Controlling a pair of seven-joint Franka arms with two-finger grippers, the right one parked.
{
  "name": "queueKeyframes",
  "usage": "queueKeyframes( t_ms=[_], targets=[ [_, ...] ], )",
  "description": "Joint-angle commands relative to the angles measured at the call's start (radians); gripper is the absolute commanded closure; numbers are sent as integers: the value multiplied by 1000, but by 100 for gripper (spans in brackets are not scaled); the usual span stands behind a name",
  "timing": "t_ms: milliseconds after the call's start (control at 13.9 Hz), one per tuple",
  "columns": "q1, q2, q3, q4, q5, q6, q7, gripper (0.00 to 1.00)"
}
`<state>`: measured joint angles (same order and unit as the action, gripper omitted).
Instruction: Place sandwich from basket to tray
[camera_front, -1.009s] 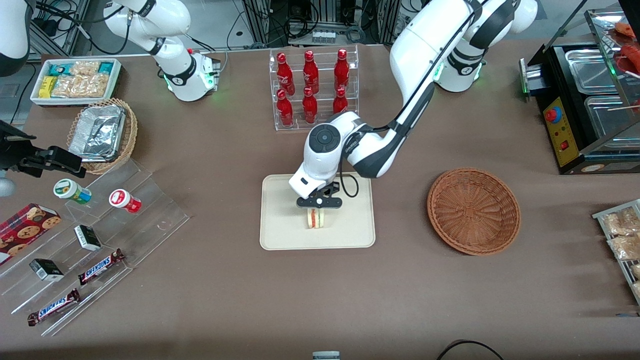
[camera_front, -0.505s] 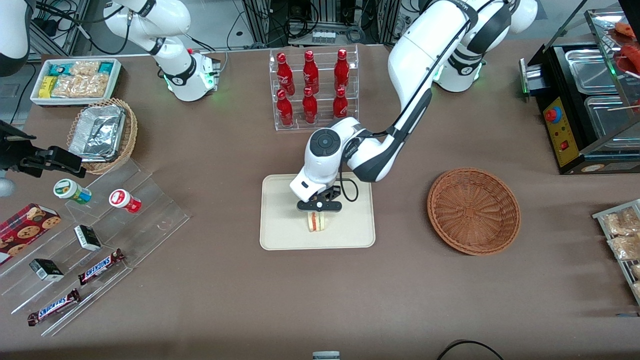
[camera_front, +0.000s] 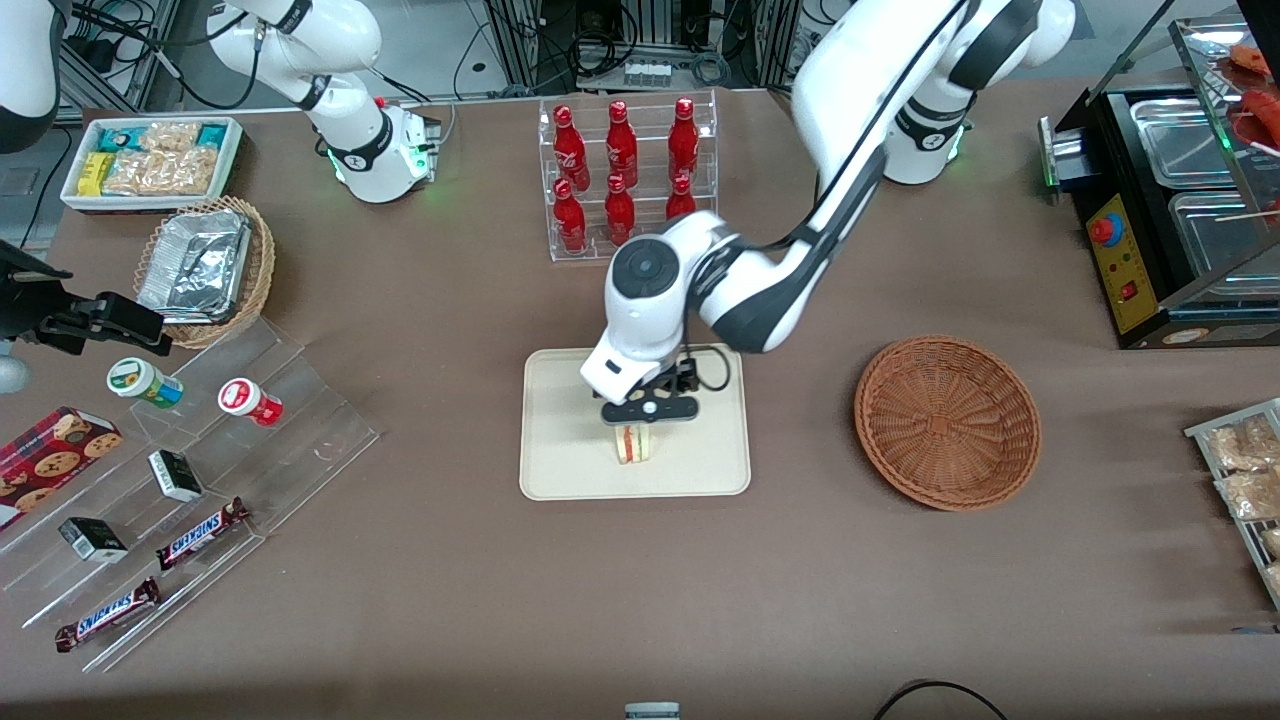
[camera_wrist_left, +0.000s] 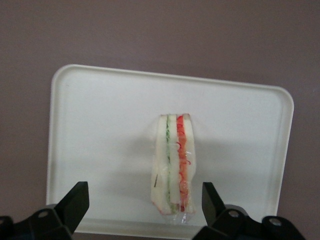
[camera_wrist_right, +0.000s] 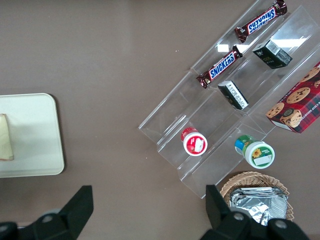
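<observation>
The sandwich, a pale wedge with green and red filling stripes, stands on its edge on the cream tray in the middle of the table. My gripper hangs just above the sandwich, open. Its black fingers stand wide apart on either side of the wedge without touching it. The reddish-brown wicker basket sits beside the tray toward the working arm's end of the table, with nothing in it.
A clear rack of red bottles stands farther from the front camera than the tray. Clear acrylic steps with snack bars and cups and a tan basket of foil trays lie toward the parked arm's end. A black warmer stands past the basket.
My gripper has let go of the sandwich and risen a little above it. The sandwich stays standing on the tray.
</observation>
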<state>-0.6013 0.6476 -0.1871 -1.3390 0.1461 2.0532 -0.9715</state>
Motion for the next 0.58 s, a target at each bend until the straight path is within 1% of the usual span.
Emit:
queueKeyframes(
  t_ms=[0,144,288,432,505],
  targets=[
    [47,-164,5,-39,-60,-140,-35,1],
    [104,-253,3,-40,-63,-297,-42,1],
    [179,-339,3,-49,-65,-420,-1,1],
    [251,-434,3,-86,-65,-508,103,1],
    [299,-480,3,-110,-65,-549,184,1]
  ],
)
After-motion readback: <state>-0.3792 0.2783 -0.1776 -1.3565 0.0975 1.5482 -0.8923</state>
